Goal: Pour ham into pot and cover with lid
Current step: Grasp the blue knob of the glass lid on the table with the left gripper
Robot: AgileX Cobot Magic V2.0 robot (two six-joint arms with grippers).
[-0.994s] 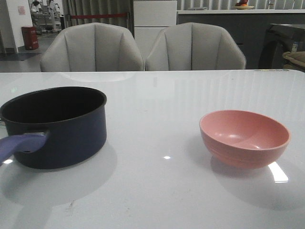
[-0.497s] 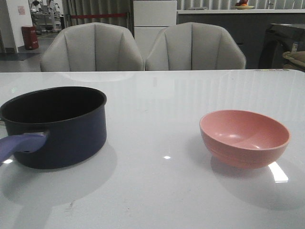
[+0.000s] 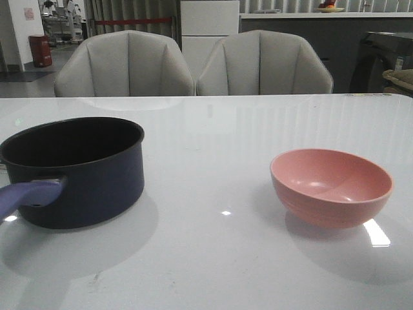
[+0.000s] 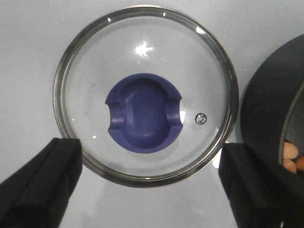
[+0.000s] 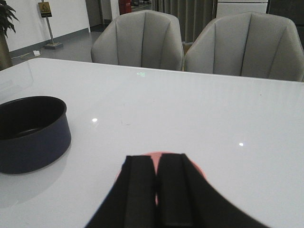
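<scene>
An office-like showroom: glossy white table (image 3: 213, 129), two padded chairs (image 3: 124, 63), counter (image 3: 322, 14) behind.

front view sits low at table edge facing the chairs (image 3: 193, 61) at 12 o'clock; left wrist looks straight down, close, on the lid (image 4: 145, 92); right wrist faces forward, sharing the pot (image 3: 80, 171).

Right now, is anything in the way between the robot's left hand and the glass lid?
Nothing visible is. The left hand hangs open over the lid, with one finger showing on each side and only bare table and the pot around it.
</scene>
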